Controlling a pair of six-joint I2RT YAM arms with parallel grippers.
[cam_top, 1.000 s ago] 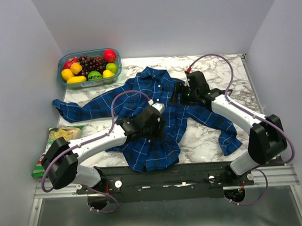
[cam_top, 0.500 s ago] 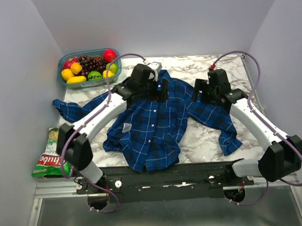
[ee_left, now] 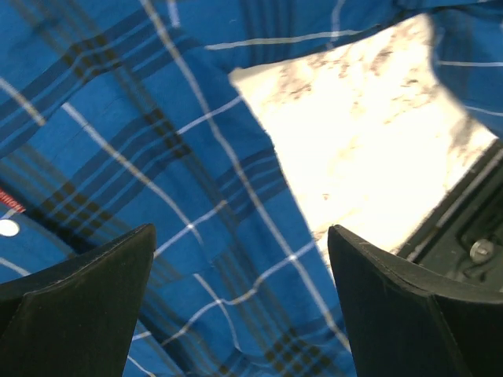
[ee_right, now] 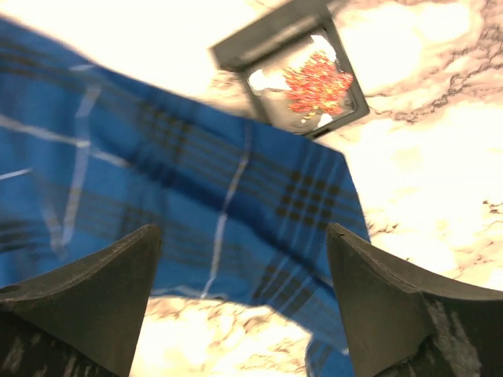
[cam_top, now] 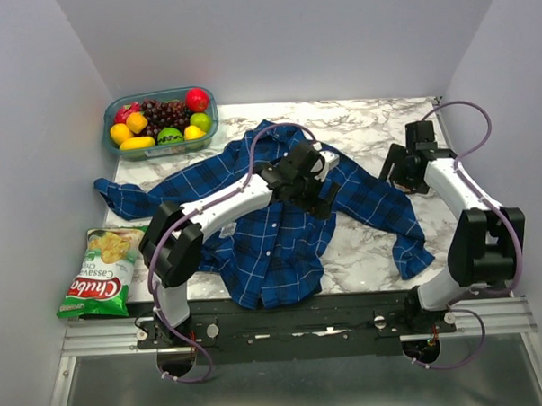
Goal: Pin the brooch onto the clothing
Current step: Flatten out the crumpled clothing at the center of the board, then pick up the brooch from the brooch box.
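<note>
The clothing (cam_top: 273, 248), a blue plaid shirt, lies spread front-up across the middle of the marble table. My left gripper (cam_top: 323, 193) hovers over its right chest and armpit; the left wrist view shows it (ee_left: 241, 229) open, with plaid cloth (ee_left: 157, 118) and bare marble below. My right gripper (cam_top: 397, 166) is at the back right, open (ee_right: 244, 228) above the sleeve (ee_right: 157, 173). Just beyond the sleeve's edge, the salmon-red brooch (ee_right: 316, 82) rests inside a small black square case (ee_right: 267, 39). Neither gripper touches it. In the top view I cannot make out the brooch.
A clear tub of fruit (cam_top: 159, 122) stands at the back left. A bag of chips (cam_top: 99, 273) lies at the front left edge. Bare marble (cam_top: 372, 252) shows right of the shirt's hem. The black base rail (ee_left: 471, 236) runs along the table's front edge.
The left arm swung from the shirt's lower front up to the collar, then over to the right chest. The right arm drew back to the far right. Both grippers opened wider.
</note>
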